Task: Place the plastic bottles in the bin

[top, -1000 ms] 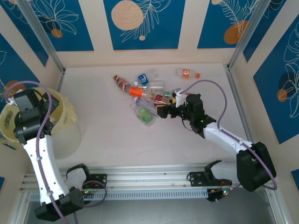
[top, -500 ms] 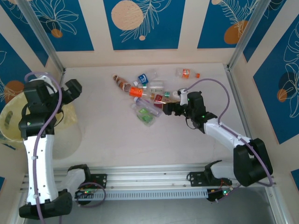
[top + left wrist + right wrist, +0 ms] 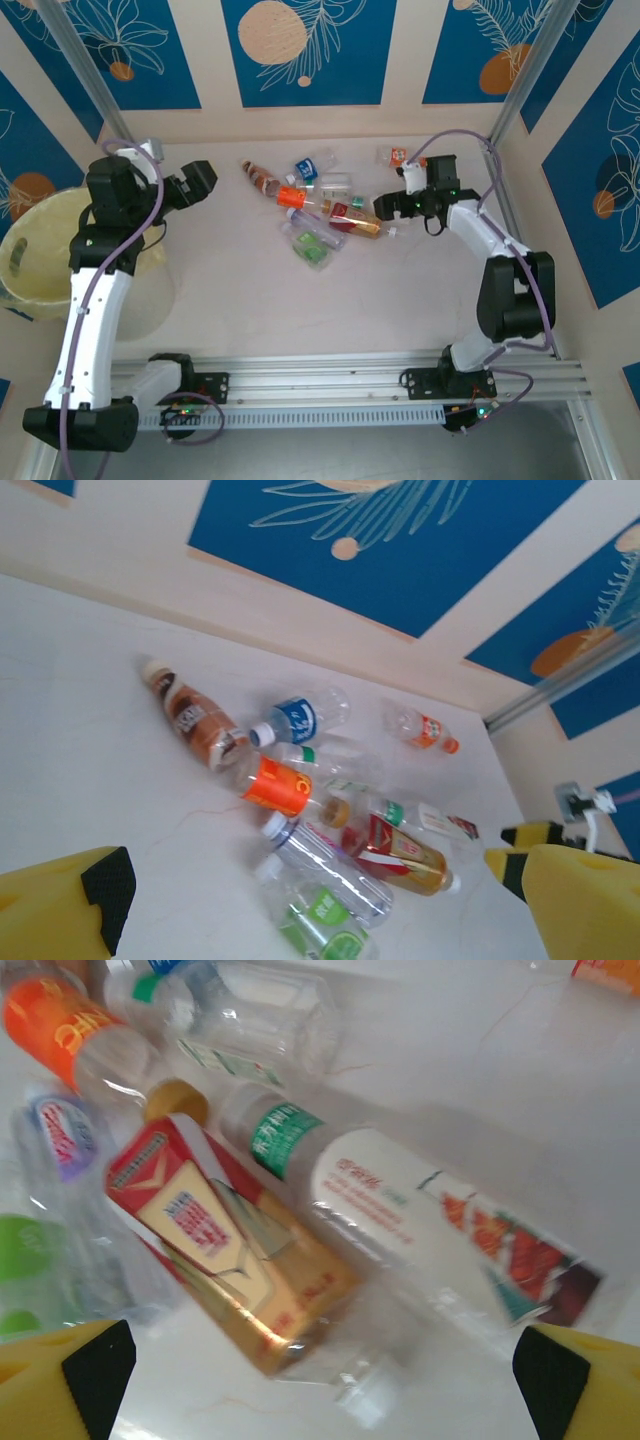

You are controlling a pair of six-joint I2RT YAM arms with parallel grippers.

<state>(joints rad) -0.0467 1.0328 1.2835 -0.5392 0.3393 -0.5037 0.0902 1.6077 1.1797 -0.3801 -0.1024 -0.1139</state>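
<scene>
Top external: plastic bottles (image 3: 320, 215) lie heaped at the far middle of desk (image 3: 300, 310); bin (image 3: 25, 275) sits at L edge, well apart. R gripper (image 3: 398, 205) is spread, empty, just beside heap. L gripper (image 3: 198, 180) is spread, empty, btwn bin and heap. Risk: round, crushed bottles overlap, so a pinch may roll one away or snag two. Right wrist pic is blurred. Bin is partly cut off and behind L arm; contents hard to tell.

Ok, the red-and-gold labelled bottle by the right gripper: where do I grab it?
Grip the red-and-gold labelled bottle across its labelled middle, coming from above with the right gripper's open jaws crosswise to its length. It lies on its side, and the cap end tapers.
</scene>
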